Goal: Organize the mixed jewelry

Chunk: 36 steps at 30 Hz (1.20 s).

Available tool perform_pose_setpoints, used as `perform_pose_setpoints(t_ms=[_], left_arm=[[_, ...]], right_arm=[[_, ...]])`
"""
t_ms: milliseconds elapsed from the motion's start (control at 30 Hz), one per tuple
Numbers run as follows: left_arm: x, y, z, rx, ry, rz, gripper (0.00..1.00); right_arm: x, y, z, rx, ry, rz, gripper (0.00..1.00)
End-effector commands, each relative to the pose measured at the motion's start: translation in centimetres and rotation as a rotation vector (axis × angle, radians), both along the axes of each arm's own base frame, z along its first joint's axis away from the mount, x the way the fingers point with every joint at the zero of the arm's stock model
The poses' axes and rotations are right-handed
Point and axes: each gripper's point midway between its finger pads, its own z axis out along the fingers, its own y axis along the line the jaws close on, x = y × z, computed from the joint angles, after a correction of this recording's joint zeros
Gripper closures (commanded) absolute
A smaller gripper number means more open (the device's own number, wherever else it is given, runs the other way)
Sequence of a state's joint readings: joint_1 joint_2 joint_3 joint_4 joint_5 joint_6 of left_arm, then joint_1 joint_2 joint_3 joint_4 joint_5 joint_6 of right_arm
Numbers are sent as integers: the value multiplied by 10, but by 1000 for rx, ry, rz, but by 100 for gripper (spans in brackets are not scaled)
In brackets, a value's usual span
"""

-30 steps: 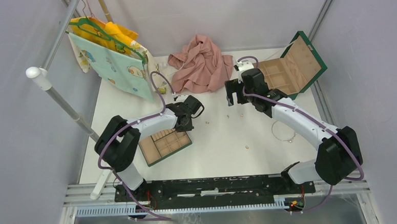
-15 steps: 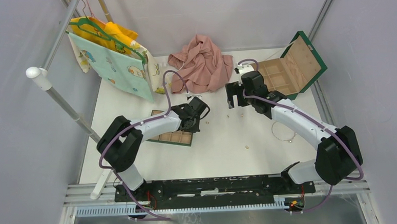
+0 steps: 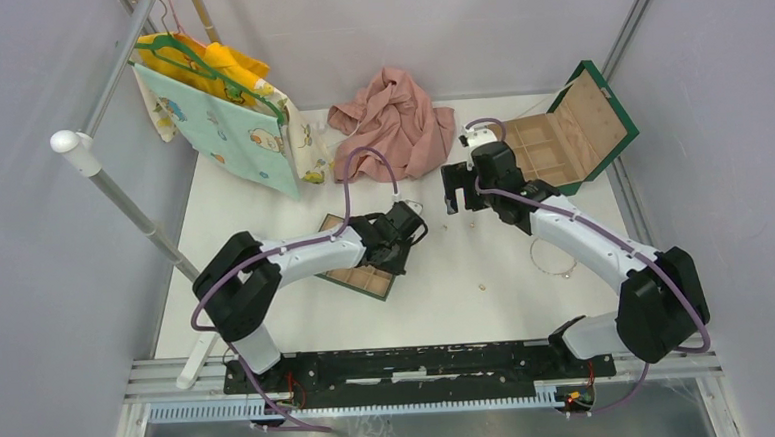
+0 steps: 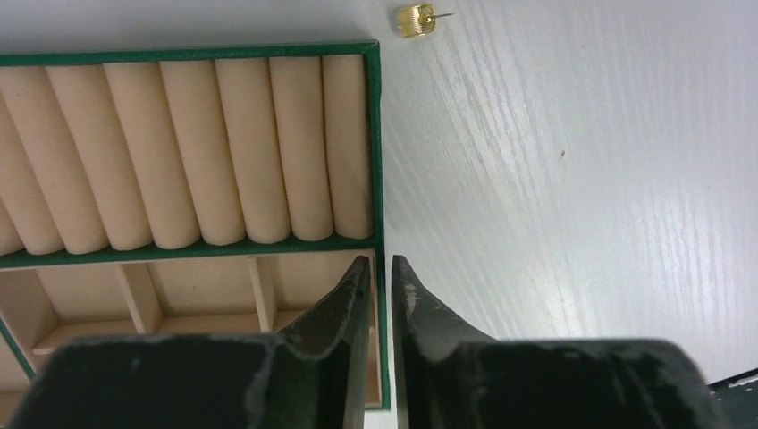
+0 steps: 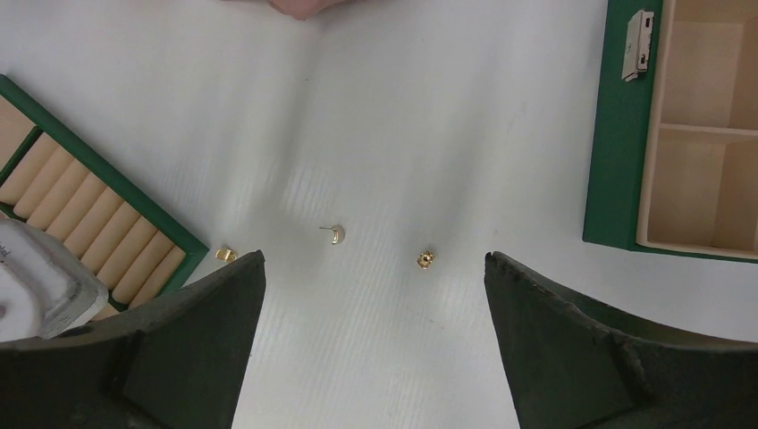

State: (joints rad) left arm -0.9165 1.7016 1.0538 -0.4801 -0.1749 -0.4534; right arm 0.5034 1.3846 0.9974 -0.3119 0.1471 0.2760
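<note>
nearest the arm bases, a gold bead (image 3: pixel 483 287) lies loose on the table (image 3: pixel 438 311), with the wire loop (image 3: pixel 553 257) at its 2 o'clock. the left gripper (image 4: pixel 382 268) is clenched on the tray (image 4: pixel 371 134), pinching its green wall, with a gold stud (image 4: pixel 416 19) at its 12 o'clock. farther off, the right gripper (image 5: pixel 371 259) hangs released, wide apart, over a hooked gold piece (image 5: pixel 337 234) and a small gold knot (image 5: pixel 425 260). the green box (image 5: pixel 617 134) sits at its 2 o'clock.
</note>
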Motion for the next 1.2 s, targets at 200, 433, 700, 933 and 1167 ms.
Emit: perform_pose_setpoints(t_ms=[200,433,700,933,1167], left_arm=[[2,-5,53,-59,-70,-60,56],[40,4,108,-75,-190,36,51],[76,97,103,-92,-157,371,48],[90,144,102,-119,-160,559,46],[99,139,110,-153,-177,576,43]], right_arm=[[-2,-2,16,31,-60,-11,2],[-10,-10,10,-25,-40,9,2],[-34,-23,-14,-82,34,33,2],[-36,-21,-43,-100,157,-5,2],[-20,-16,-75,-58,238,-77,18]])
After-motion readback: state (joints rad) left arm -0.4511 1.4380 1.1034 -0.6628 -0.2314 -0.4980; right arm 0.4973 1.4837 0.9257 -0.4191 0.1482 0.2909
